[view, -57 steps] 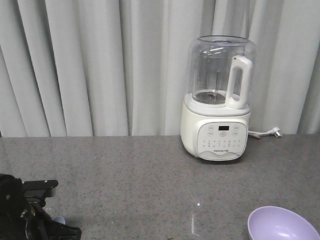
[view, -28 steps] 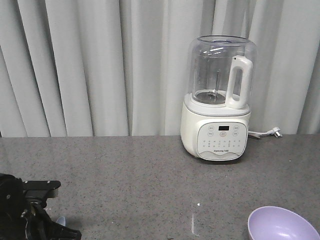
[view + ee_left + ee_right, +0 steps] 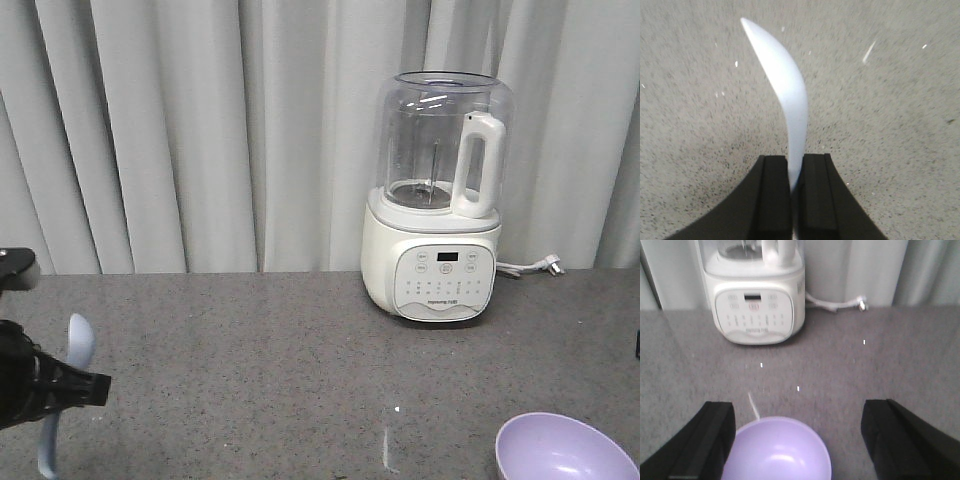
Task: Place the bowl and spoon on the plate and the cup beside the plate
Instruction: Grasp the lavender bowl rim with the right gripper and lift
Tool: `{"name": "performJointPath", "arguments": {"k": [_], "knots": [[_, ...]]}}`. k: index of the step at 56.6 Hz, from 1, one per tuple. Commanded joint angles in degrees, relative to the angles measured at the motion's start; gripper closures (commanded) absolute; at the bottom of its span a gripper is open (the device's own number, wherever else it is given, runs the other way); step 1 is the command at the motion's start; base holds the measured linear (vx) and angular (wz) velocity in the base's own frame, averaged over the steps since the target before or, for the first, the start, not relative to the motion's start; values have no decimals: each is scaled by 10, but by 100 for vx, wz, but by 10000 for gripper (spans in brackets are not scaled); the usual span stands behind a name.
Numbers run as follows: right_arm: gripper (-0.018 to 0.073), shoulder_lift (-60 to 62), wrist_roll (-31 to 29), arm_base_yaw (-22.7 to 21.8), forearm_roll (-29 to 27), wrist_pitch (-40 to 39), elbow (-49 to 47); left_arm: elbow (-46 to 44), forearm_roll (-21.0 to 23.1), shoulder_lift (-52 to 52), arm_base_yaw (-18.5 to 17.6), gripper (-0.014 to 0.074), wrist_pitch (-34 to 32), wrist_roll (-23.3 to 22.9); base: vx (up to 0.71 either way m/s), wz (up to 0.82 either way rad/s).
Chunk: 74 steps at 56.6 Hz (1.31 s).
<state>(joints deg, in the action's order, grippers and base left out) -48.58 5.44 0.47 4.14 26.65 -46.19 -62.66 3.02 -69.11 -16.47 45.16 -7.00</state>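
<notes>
the spoon [image 3: 80, 342] is held by the left gripper [image 3: 62, 388] at the far left of the front-facing view, nearly upright, with the rounded scoop turned upward and the handle end pointing down toward the bottom edge of the picture. in the left wrist view the spoon [image 3: 790, 90] is seen edge-on as a pale curved blade, pinched near its lower part between the two black fingers [image 3: 772, 195] of the left gripper [image 3: 795, 167], which are drawn in tight against it. whether the spoon's lower end touches the grey speckled countertop [image 3: 250, 350] cannot be told.

the lavender bowl [image 3: 565, 452] is set on the countertop at the lower right of the front-facing view, well apart from the spoon, upright and with nothing seen inside it. in the right wrist view the bowl [image 3: 777, 450] lies between the fingers of the right gripper [image 3: 797, 412], which are spread wide and are not touching it.

behind the bowl, a white blender [image 3: 435, 200] with a clear jug and a front control panel is stood near the back of the countertop, and its power plug [image 3: 548, 264] is laid just beside it on the right. a pale pleated curtain [image 3: 200, 130] is hung behind the countertop
</notes>
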Motion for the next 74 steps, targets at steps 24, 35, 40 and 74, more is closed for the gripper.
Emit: {"name": "performJointPath", "arguments": {"k": [24,35,40,74], "knots": [[-4,-160,138,-3,89,167,-67,-21,10,93,-5,599,-23,25,0,0],[-4,-230,152,-3,87,153,-67,-21,10,92,-5,599,-19,35,0,0],[-4,-257,152,-3,75,138,-67,-21,10,92,-5,599,-17,35,0,0],[573,-337,151,-3,31,53,-67,-17,9,92,-5,599,-11,36,0,0]]}}
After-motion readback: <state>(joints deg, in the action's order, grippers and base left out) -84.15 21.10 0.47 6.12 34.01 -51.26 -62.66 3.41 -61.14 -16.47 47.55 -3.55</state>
